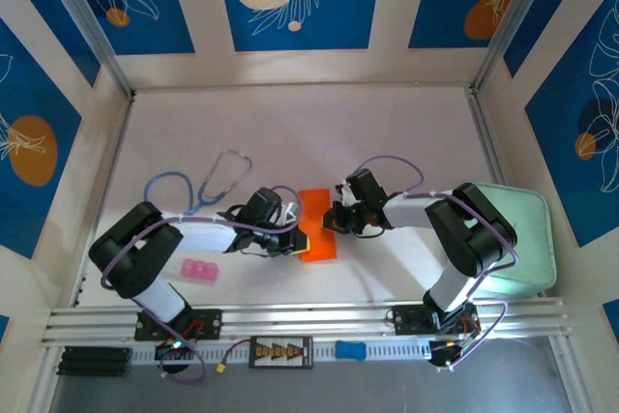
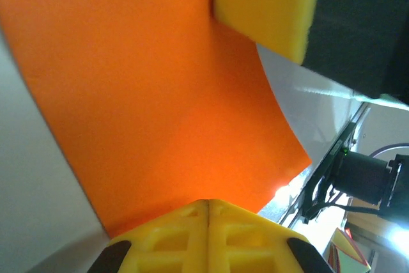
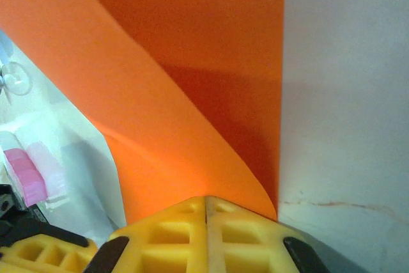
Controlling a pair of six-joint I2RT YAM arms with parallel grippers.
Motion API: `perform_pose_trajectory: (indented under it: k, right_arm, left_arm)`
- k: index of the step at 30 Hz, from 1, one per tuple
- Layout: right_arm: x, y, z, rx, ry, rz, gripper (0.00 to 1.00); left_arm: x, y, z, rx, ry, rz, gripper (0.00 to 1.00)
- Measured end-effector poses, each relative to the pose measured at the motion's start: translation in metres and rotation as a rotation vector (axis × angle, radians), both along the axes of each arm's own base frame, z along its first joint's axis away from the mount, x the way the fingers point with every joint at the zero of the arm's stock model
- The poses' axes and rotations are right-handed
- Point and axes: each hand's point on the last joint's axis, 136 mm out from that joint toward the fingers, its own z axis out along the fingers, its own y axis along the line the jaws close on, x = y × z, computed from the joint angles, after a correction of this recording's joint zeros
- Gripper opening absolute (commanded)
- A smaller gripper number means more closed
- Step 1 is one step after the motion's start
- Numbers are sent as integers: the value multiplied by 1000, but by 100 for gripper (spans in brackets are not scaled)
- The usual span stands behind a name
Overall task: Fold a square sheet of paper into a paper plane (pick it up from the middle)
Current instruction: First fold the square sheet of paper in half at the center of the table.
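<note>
1. Both the left gripper (image 2: 208, 204) and the right gripper (image 3: 206, 200) are pinched shut on the square sheet of paper (image 1: 315, 208).
2. It is held to the right of the pink block (image 1: 200, 270).
3. One bend seems begun; most folds are left.

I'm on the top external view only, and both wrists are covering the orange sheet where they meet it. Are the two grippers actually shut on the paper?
Observer: From the left wrist view, the left gripper is shut, and the orange sheet runs straight into its closed tip.
Operator: And the right side?
Observer: From the right wrist view, the right gripper is shut too, pinching a raised flap of the sheet.
Operator: Is the paper lying flat there?
Observer: No. That flap curves up off the layer beneath and throws a shadow on it. The lower layer's straight edge lies against the white table.
</note>
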Motion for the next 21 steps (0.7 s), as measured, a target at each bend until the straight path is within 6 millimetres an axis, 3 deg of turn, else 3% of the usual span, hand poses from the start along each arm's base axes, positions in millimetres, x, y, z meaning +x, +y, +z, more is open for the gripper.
perform_pose_trajectory:
  k: [5, 21]
  right_arm:
    - [-1, -1, 0, 1, -4, -2, 0]
    - [-1, -1, 0, 4, -3, -3, 0]
  left_arm:
    - [-12, 8, -18, 29, 38, -9, 0]
    - [-36, 28, -19, 94, 13, -65, 0]
